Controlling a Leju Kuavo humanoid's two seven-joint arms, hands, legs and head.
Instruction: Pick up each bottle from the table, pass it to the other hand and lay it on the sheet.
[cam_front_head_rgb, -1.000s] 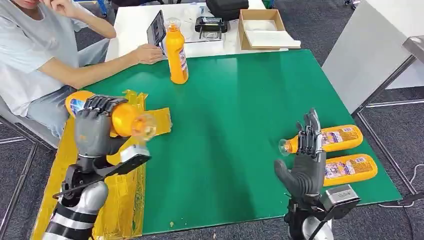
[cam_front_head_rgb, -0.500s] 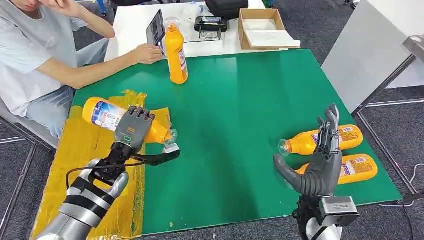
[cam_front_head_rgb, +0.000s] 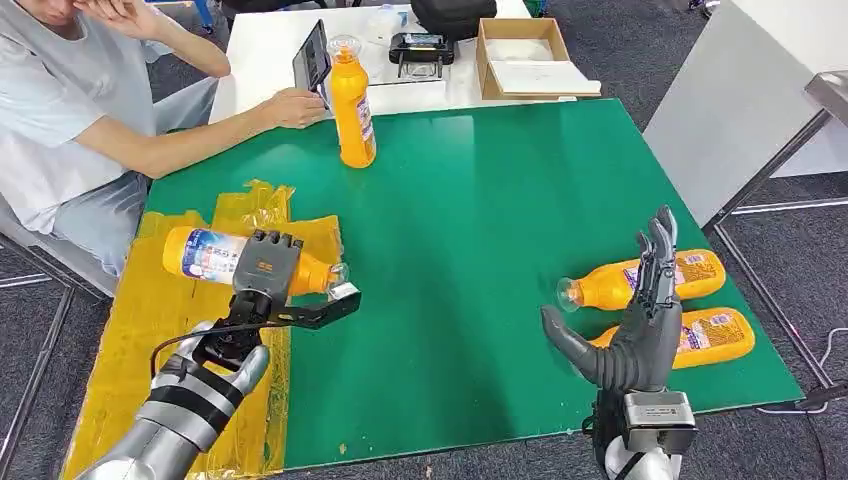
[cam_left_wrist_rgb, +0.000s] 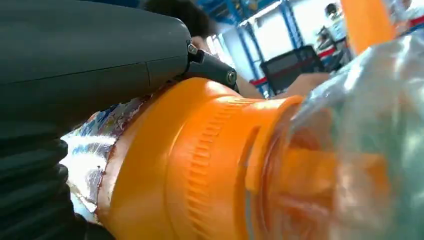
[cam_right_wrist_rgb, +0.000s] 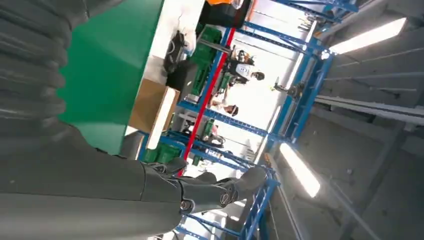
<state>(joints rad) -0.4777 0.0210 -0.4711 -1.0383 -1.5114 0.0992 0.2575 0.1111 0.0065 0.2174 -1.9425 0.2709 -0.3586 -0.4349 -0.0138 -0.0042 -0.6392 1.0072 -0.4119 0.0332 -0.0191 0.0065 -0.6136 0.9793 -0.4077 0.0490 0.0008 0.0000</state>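
My left hand (cam_front_head_rgb: 267, 266) grips an orange bottle (cam_front_head_rgb: 205, 254) that lies sideways low over the yellow sheet (cam_front_head_rgb: 160, 330), its clear cap pointing right. Up close in the left wrist view, the same orange bottle (cam_left_wrist_rgb: 200, 165) sits under my dark left hand (cam_left_wrist_rgb: 90, 55). My right hand (cam_front_head_rgb: 632, 330) is open with fingers pointing up, holding nothing, raised in front of two orange bottles (cam_front_head_rgb: 640, 281) (cam_front_head_rgb: 700, 337) lying on the green table (cam_front_head_rgb: 480, 220) near its right edge. A third bottle (cam_front_head_rgb: 352, 105) stands upright at the table's back.
A person in a grey shirt (cam_front_head_rgb: 60, 110) sits at the table's left, one hand (cam_front_head_rgb: 298, 106) at a tablet (cam_front_head_rgb: 312, 57) near the upright bottle. A cardboard box (cam_front_head_rgb: 530, 58) and a black case (cam_front_head_rgb: 455, 15) rest on the white table behind. A white table (cam_front_head_rgb: 760, 90) stands at the right.
My left hand has lowered the bottle toward the sheet, cap still pointing right. My right hand has shifted slightly right and stayed open.
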